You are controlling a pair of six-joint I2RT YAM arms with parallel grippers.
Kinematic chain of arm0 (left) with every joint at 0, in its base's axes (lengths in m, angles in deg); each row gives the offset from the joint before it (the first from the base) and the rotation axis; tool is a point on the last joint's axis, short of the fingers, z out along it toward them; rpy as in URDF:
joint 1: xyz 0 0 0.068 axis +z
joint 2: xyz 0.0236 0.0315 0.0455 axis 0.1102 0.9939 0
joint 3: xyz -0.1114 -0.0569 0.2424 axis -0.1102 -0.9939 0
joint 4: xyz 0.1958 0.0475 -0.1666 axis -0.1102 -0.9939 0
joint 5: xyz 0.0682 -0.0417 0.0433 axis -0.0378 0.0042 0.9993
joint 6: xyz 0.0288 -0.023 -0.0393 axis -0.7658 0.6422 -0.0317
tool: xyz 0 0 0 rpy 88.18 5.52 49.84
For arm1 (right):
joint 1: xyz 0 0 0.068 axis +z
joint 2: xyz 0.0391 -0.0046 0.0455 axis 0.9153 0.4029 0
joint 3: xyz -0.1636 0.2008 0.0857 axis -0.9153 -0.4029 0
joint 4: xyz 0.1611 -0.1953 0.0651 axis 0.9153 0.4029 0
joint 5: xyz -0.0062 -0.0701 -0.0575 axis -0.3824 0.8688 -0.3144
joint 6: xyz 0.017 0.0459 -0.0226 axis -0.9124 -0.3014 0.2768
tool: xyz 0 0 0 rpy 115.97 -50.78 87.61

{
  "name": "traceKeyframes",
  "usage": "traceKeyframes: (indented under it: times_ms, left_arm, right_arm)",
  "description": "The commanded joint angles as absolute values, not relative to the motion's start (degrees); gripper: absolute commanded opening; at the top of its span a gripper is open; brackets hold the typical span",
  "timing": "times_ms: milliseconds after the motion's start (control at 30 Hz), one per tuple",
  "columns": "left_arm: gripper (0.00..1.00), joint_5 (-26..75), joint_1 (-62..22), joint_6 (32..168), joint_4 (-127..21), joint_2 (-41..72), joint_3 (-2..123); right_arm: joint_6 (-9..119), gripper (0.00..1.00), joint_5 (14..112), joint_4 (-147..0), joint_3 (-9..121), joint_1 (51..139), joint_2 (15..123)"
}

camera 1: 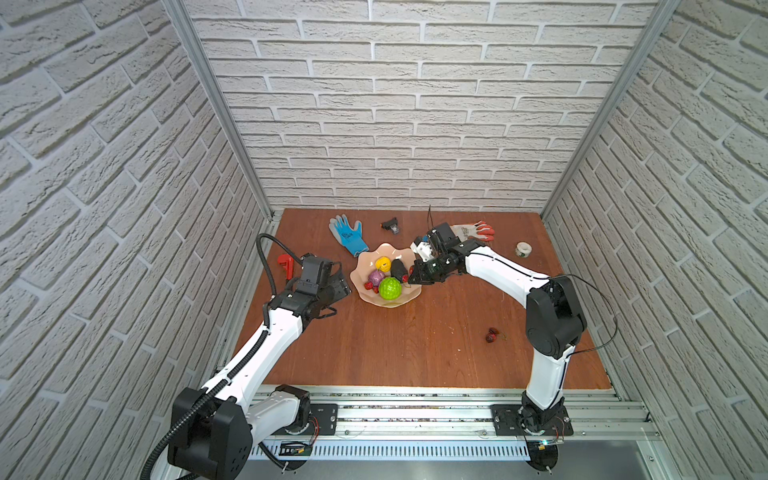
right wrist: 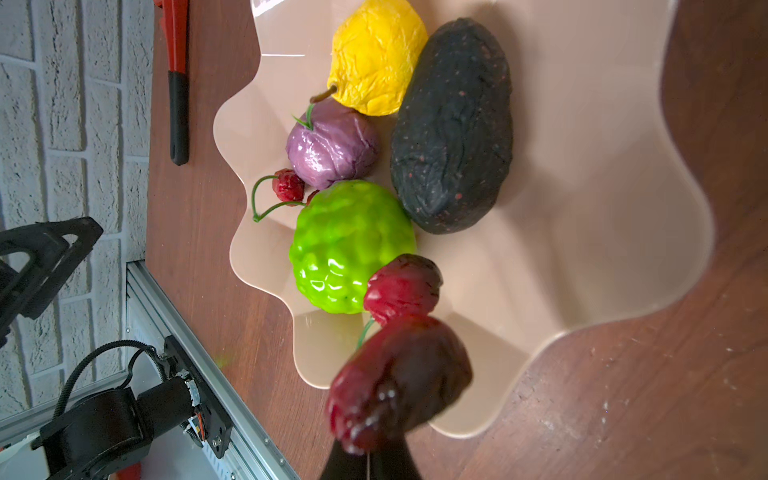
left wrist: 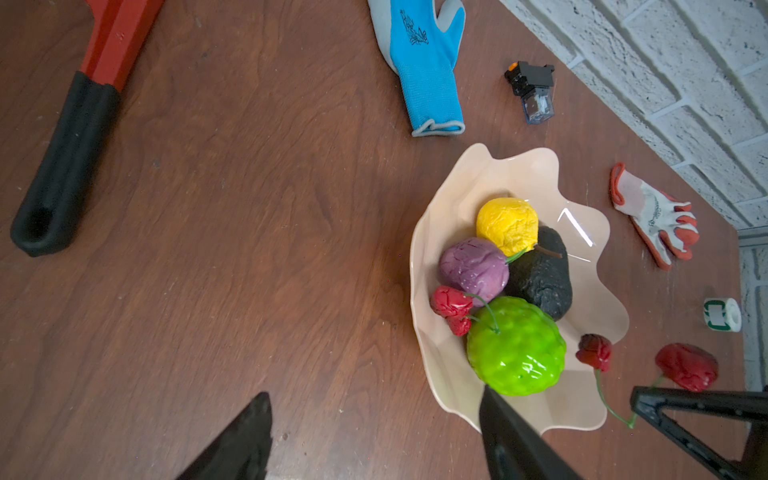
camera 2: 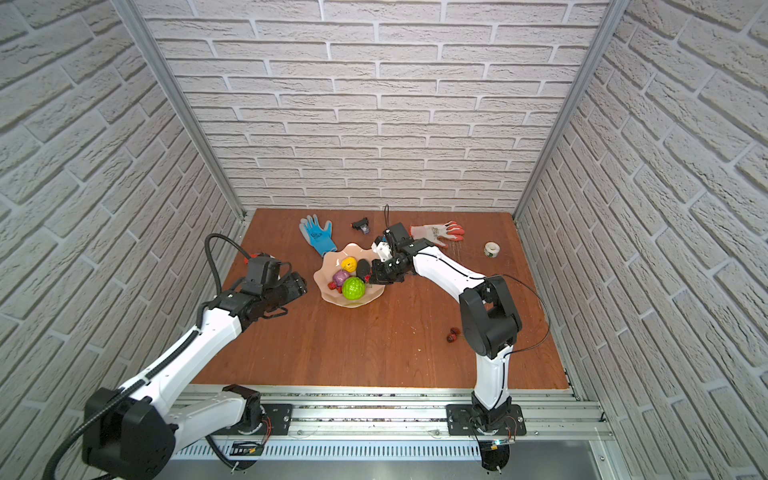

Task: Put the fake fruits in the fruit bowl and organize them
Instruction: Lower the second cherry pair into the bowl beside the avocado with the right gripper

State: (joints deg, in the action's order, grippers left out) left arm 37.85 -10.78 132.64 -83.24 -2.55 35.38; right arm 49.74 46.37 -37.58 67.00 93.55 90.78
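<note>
Fake fruits (camera 2: 353,288) are gathered in the fruit bowl (camera 1: 384,250), which is set on the wooden table (camera 1: 415,353) toward the rear middle in both top views. Within the bowl, the yellow fruit (camera 1: 382,263) is placed at the far side, with the purple fruit (camera 1: 376,277) just beside it. The black avocado (camera 1: 398,270) is laid along their right. The bumpy green ball (camera 1: 390,288) is seated at the near side, against the purple fruit and the avocado. A pair of small red cherries (camera 1: 369,286) is tucked at the bowl's left edge, between the purple fruit and the green ball.

The right gripper (camera 1: 412,277) is held at the bowl's right rim, its jaws closed tight on the green stem of a second pair of cherries (right wrist: 399,374). One of these is hung just beside the green ball, over the bowl's inside, and the other is nearer the fingertips, over the rim. Whether either is touching the bowl cannot be told.

The left gripper (left wrist: 374,395) is held just left of the bowl, mostly open, with only bare table seen between its fingers (left wrist: 253,436).

Two more cherries (camera 1: 492,334) are found on the table, well apart from the bowl, near the right arm's elbow. A blue glove (camera 1: 348,235) is laid behind the bowl, its cuff near the rim. An orange-and-white glove (camera 1: 473,231) is seen behind the right arm, a tape roll (camera 1: 523,249) further right, a red wrench (camera 1: 286,266) at the left edge and a small black part (camera 1: 390,226) at the rear.
</note>
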Motion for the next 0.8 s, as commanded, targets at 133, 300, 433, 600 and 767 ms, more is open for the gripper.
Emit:
traceKeyframes:
  times_ms: [133,300,433,600,767]
  left_arm:
    - [0.78,38.2,-10.3,132.9,-83.1,-3.0,34.8]
    - [0.78,38.1,-10.2,132.9,-83.1,-3.0,34.8]
    - [0.78,38.0,-10.0,132.8,-83.1,-3.0,34.8]
    - [0.78,37.6,-9.7,132.7,-82.8,-2.0,35.0]
    - [0.78,37.3,-9.7,132.5,-82.3,-1.6,35.3]
  right_arm:
    - [52.0,0.06,48.4,-38.0,67.5,94.1,92.1]
    - [52.4,0.06,49.4,-37.3,68.4,94.1,93.4]
    - [52.8,0.06,49.5,-37.2,68.4,94.2,94.0]
    - [53.4,0.05,48.6,-36.0,69.8,94.1,97.0]
    - [53.9,0.06,48.9,-34.7,71.2,94.1,97.8]
